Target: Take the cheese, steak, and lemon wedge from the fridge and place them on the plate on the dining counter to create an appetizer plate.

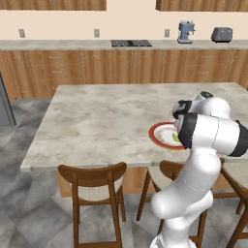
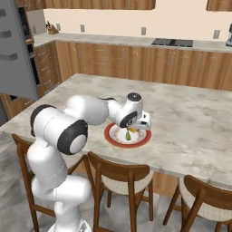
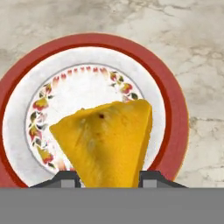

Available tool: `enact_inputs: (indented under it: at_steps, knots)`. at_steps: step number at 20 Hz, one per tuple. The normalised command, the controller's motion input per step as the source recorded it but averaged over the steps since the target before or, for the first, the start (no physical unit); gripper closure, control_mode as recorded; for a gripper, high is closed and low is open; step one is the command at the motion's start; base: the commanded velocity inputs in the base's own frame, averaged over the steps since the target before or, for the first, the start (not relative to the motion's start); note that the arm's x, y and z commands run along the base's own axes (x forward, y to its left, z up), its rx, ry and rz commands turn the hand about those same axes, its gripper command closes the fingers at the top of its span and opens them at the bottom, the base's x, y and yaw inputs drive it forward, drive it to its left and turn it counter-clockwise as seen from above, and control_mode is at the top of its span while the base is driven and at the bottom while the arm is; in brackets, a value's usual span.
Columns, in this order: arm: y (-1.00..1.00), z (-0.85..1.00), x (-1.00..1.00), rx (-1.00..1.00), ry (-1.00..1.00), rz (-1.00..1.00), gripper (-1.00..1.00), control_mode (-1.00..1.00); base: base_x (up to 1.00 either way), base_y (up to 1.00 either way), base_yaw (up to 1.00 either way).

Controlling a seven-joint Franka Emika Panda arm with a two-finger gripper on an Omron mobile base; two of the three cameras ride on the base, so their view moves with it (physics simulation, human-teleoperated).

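The end effector (image 3: 109,177) is pinching the cheese (image 3: 107,142), its two tips pressed on either side of the yellow-orange wedge, w/ the block hanging directly over the white centre of the plate (image 3: 173,109). The plate sits on the dining surface (image 1: 106,121) near its stool-side edge. In the right base view a small yellow-green bit, prob. the lemon wedge (image 2: 128,135), shows on the plate under the hand, though it's too small to be sure; steak not made out. Risks from here, as I judge it: if the jaws let go while the wedge is high, it could bounce or tumble off the plate toward the near edge of the surface; dropping it onto the lemon could nudge that off the rim; the wedge tapers, so it may twist or slip in the pinch if the hand tilts. Pose: the arm rises from the base beside the stools, upper link up, elbow bent, forearm reaching out over the near edge, wrist turned down so the hand looks approx. straight down at the plate.
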Motion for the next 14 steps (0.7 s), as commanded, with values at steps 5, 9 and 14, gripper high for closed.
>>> enact_inputs:
  at_steps: [5, 9, 14]
  knots:
    - [-0.24, -0.45, 0.50, 0.03, 0.04, 0.05, 1.00, -1.00, 0.00, 0.00, 0.00]
    - [-0.10, -0.48, 0.29, 0.00, 0.05, 0.03, 1.00, -1.00, 0.00, 0.00, 0.00]
    - [0.12, -0.35, 0.20, 0.00, 0.04, 0.00, -1.00, -1.00, 0.00, 0.00, 0.00]
